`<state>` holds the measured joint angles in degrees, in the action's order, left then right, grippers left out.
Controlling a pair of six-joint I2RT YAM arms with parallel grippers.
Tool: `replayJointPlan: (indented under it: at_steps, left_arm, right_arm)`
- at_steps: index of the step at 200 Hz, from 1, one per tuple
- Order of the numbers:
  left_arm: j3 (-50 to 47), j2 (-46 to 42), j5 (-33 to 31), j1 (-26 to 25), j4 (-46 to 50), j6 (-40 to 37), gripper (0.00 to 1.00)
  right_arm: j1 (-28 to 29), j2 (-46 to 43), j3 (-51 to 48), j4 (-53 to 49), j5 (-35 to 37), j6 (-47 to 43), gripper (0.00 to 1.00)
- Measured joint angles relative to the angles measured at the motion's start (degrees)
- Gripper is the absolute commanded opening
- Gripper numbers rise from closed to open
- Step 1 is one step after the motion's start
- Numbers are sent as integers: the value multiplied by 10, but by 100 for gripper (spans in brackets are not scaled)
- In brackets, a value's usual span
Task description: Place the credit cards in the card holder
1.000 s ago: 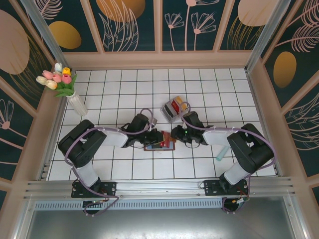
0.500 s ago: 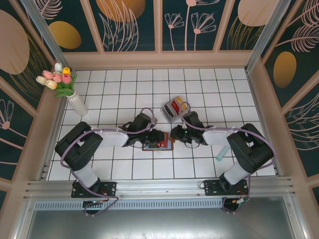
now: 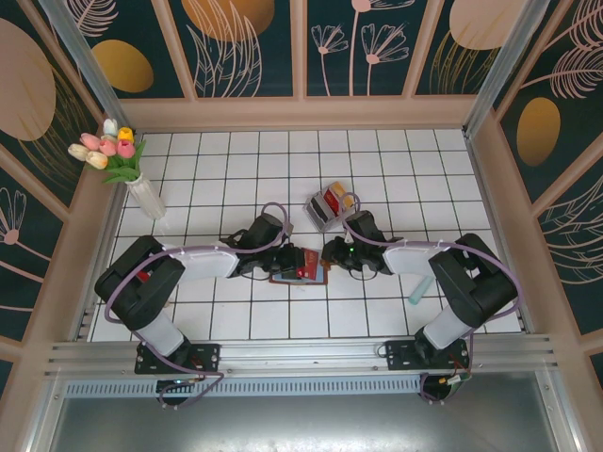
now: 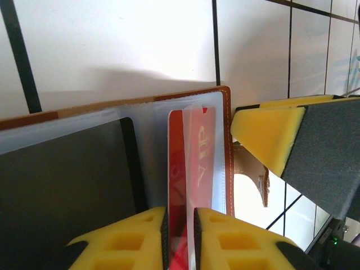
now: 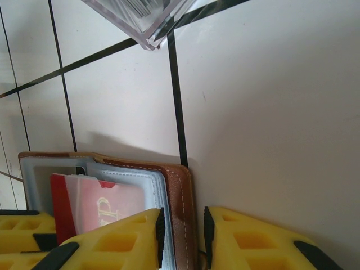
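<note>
Red card (image 4: 191, 152) btwn left pincer (image 4: 179, 218) jaws

Left wrist: the red card's (image 4: 194, 157) lower end is hidden between the left fingers (image 4: 121, 242) and cut by the bottom edge; its print is blurred under a clear sleeve. The card holder (image 4: 226, 146) runs off left and bottom. Right wrist: the card holder's near edge is hidden between the right fingers (image 5: 112, 242); the clear tray (image 5: 140, 14) is cut by the top edge. Top view: the card holder is mostly covered by both sets of fingers; the tray cards (image 3: 334, 200) are too small to count.
</note>
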<state>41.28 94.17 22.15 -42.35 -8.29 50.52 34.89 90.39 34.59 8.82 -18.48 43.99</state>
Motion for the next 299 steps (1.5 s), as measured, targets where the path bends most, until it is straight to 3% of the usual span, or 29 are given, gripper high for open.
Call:
replayJointPlan:
  at_steps: [33,84,136,229,256,279,299]
  left_arm:
    - [0,-1,3,0,-6,3,9]
    - [-47,-1,4,0,-88,55,6]
    - [-91,-1,7,0,-180,123,10]
    - [-90,19,16,-21,-209,147,13]
    - [-86,15,-2,-24,-188,143,19]
    - [-76,6,-14,-24,-162,129,33]
    - [-72,-14,-26,-24,-140,118,40]
  right_arm:
    - [0,1,0,0,0,0,28]
    - [0,1,0,2,0,5,27]
    - [2,2,-8,18,-9,28,24]
    - [3,2,-16,31,-9,44,23]
    - [3,1,-16,31,-7,45,27]
    - [4,-5,-12,18,-3,43,34]
    - [5,-17,4,-23,18,29,40]
